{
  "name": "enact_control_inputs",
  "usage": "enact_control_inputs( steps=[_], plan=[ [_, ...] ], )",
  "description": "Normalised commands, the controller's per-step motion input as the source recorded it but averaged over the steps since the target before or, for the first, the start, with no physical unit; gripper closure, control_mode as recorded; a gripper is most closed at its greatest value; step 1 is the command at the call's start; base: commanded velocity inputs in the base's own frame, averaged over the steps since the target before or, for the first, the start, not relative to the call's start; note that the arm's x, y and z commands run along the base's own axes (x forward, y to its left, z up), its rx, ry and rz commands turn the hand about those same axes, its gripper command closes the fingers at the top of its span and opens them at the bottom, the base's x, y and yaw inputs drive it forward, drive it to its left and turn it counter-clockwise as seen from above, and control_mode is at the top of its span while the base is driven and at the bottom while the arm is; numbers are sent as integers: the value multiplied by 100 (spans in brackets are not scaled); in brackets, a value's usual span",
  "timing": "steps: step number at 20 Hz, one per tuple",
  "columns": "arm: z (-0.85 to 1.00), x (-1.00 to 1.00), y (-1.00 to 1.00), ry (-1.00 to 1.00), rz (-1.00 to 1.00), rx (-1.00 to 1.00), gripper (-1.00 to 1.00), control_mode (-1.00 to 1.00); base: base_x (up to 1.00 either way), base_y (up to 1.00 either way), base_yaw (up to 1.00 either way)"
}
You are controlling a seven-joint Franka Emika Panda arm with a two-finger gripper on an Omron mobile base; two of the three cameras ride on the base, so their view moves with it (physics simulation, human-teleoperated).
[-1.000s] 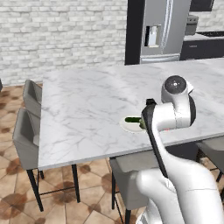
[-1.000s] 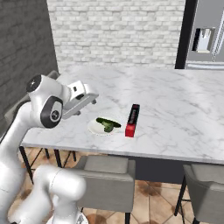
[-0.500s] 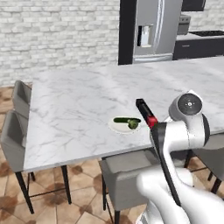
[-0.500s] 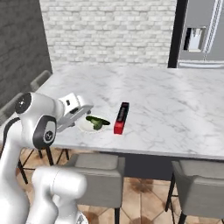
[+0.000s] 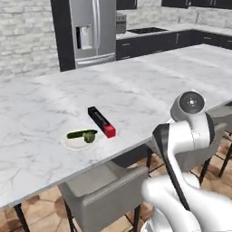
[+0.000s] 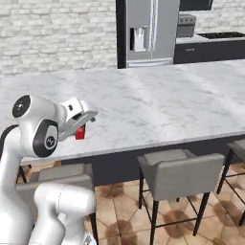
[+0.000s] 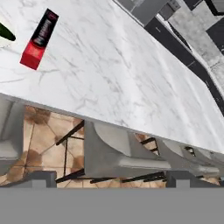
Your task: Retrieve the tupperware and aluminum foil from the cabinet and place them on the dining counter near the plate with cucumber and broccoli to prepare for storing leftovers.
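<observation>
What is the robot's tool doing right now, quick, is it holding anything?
Tool: open and holding nothing; the long black carton with the red end lies on the white marble counter.

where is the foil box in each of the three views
Left base view: the aluminum foil lies left of centre on the dining counter, just right of the plate.
Right base view: only its red end peeks out at left, behind the robot's hand.
Hand view: top left, lying diagonally.
Shared landmark: the marble counter's near edge with grey stools under it.
</observation>
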Motion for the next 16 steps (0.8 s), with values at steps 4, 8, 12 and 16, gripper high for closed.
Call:
enact_control_inputs(
  steps=[4, 8, 12, 16],
  plan=[
    [0, 0, 0, 0, 0, 0, -100, 100, 0, -24, -81],
    [0, 0, 0, 0, 0, 0, -100, 100, 6, -12, -80],
    [0, 0, 0, 0, 0, 0, -100, 100, 28, 0, -73],
    [0, 0, 0, 0, 0, 0, -100, 100, 33, 0, -71]
  ],
)
